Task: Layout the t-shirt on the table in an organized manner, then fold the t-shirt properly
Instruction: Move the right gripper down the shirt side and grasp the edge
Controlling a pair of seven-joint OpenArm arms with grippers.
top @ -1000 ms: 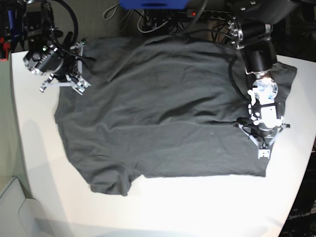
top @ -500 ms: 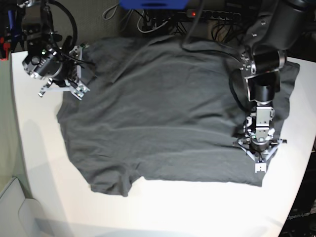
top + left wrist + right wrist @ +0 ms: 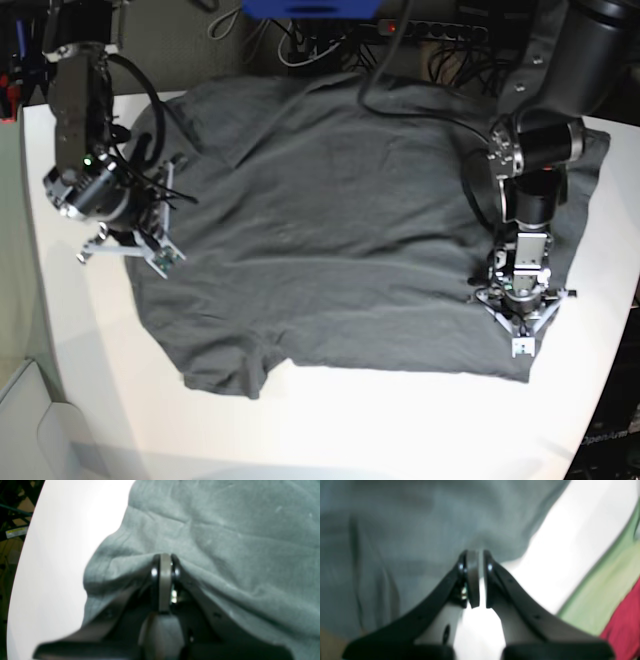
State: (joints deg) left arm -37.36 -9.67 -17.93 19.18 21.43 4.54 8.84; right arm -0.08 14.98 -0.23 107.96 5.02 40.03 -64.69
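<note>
From the base view, the t-shirt (image 3: 340,220) lies spread across the table (image 3: 400,420), mostly flat but skewed, with 1 sleeve bunched at the near edge; no fold is made yet, so I judge the laying-out nearly done and the folding all to come; the left gripper (image 3: 518,318) sits on the cloth's side edge, the right gripper (image 3: 140,240) in the air over the opposite edge; the far hem runs off behind cables.

In the left wrist view, the left gripper (image 3: 163,565) is pinched together on a ridge of t-shirt (image 3: 225,542), cloth draping to both sides of it; bare table (image 3: 62,542) lies off to its left.

In the right wrist view, blurred, the right gripper (image 3: 473,565) is nearly together above the t-shirt's (image 3: 407,517) edge; it holds nothing; white table (image 3: 565,550) lies to its right.
</note>
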